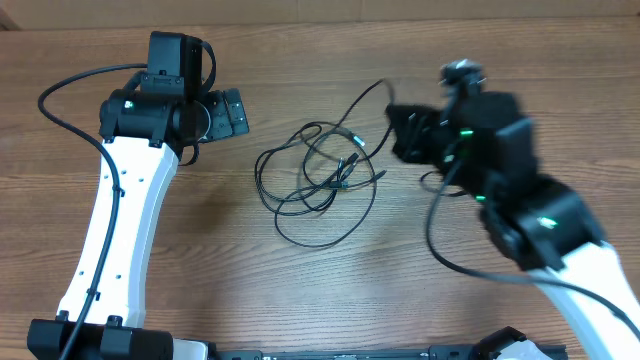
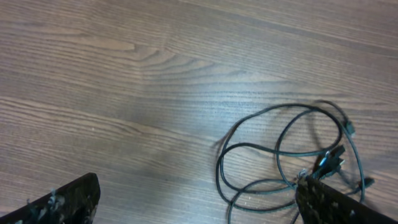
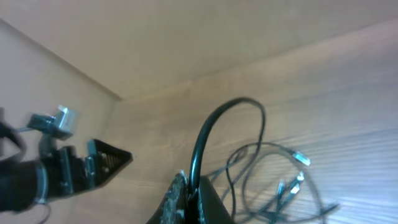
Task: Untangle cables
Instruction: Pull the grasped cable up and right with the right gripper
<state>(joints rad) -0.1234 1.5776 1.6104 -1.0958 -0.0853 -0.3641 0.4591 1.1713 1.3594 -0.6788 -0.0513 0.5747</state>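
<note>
The cables [image 1: 315,175] lie as a loose tangle of thin black loops on the wooden table between the two arms. Their small plug tips [image 1: 348,165] sit near the middle of the tangle. My right gripper [image 1: 400,128] is at the tangle's right edge, shut on one cable strand [image 3: 214,121] that arches up out of its fingertips [image 3: 193,190] and drops back to the heap [image 3: 273,180]. My left gripper [image 1: 235,112] hovers left of the tangle, open and holding nothing. In its wrist view [image 2: 199,208] the loops [image 2: 283,155] lie just by its right finger [image 2: 336,202].
Thick black arm wires curve beside each arm, one at the far left [image 1: 60,85] and one by the right arm [image 1: 450,255]. The table's far edge [image 1: 300,12] runs along the top. The left arm's gripper [image 3: 93,165] shows across the table in the right wrist view.
</note>
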